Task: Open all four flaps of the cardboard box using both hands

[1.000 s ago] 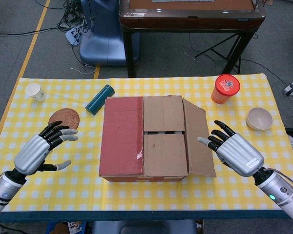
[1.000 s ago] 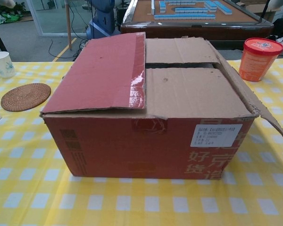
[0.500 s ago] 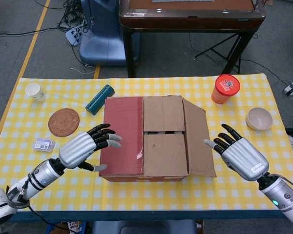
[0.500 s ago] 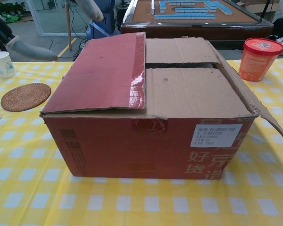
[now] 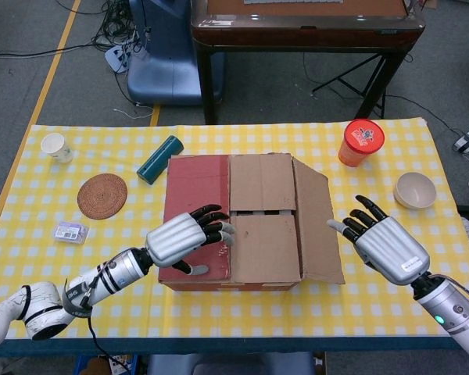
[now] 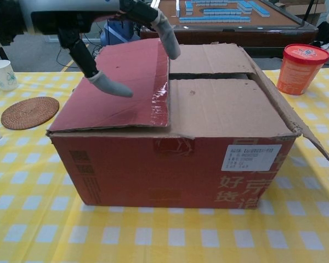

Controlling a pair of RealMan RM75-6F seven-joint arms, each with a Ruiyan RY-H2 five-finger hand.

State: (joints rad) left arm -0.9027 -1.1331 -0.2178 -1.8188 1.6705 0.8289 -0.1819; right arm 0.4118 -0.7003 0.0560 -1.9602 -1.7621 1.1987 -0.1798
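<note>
Nearest the robot, the left hand hangs over the front part of the red flap of the cardboard box, fingers spread and holding nothing; whether any fingertip touches the flap cannot be told. On the other side, the right hand hovers beside the box with its fingers apart, also empty, near the right-hand flap, which is folded outward and slopes down toward the checked worktop. The box sits in the middle of the worktop; its red flap still lies over the left of the top, and 2 brown inner flaps lie flat, meeting at a seam across the middle. Left of the box lie a small packet and a round woven coaster. Farther back are a teal cylinder just beside the box's far left corner, a white cup at the far left, a beige bowl at the right and an orange tub with a red lid.
</note>
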